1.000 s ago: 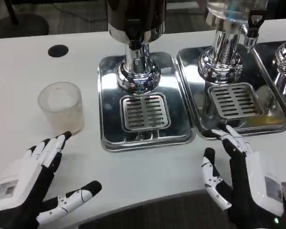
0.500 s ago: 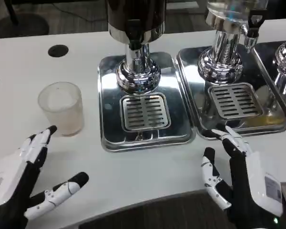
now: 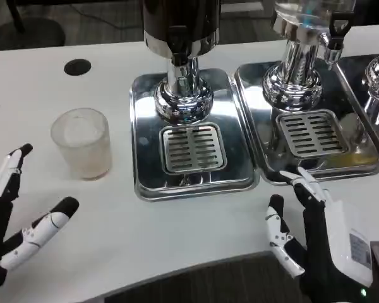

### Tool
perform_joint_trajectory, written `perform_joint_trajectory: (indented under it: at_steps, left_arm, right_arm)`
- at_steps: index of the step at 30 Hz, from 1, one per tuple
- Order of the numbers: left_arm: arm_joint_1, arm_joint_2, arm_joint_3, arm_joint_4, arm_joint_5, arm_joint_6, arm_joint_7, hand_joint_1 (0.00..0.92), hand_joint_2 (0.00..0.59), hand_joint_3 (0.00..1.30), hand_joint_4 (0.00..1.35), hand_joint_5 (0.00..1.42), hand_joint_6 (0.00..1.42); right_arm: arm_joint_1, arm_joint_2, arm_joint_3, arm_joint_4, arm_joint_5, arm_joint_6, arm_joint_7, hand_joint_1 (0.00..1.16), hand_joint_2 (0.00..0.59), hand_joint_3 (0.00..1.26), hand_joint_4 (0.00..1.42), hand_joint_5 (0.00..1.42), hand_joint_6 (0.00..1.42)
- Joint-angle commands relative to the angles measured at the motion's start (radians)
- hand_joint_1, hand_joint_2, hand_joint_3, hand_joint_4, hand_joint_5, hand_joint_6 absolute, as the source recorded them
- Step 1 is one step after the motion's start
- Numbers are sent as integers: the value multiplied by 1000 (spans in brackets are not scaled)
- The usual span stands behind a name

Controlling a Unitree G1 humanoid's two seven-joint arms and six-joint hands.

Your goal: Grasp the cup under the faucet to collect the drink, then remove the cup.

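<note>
- The cup [image 3: 81, 142] stands upright left of the drip tray [image 3: 189, 183], untouched.
- The left hand [image 3: 16, 218] is spread wide, empty; the cup is best enclosed squarely from the side.
- The right hand [image 3: 316, 237] is spread, empty.

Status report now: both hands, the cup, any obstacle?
Left hand open, short of cup. Right hand open, waiting by middle tray. Cup upright on table, left of drip tray, not under faucet. Path clear.
</note>
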Motion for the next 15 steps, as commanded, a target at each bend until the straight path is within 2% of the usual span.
perform_joint_trajectory:
  at_steps: [1, 6, 15]
  left_arm:
    - [-77, 17, 14, 78, -55, 23, -50, 18, 53, 0, 0, 117, 305]
    - [-187, 21, 7, 177, -82, 31, -65, 103, 40, 0, 0, 117, 301]
    - [-375, 26, -48, 360, -61, 61, -71, 155, 38, 0, 0, 129, 283]
  right_arm:
    - [1, 8, -7, -5, 2, 0, -7, 378, 545, 384, 187, 194, 266]
    - [6, 14, -6, -8, -4, 2, -16, 378, 545, 396, 208, 198, 266]
    - [5, 24, -8, -8, -10, 4, -23, 378, 545, 397, 210, 199, 266]
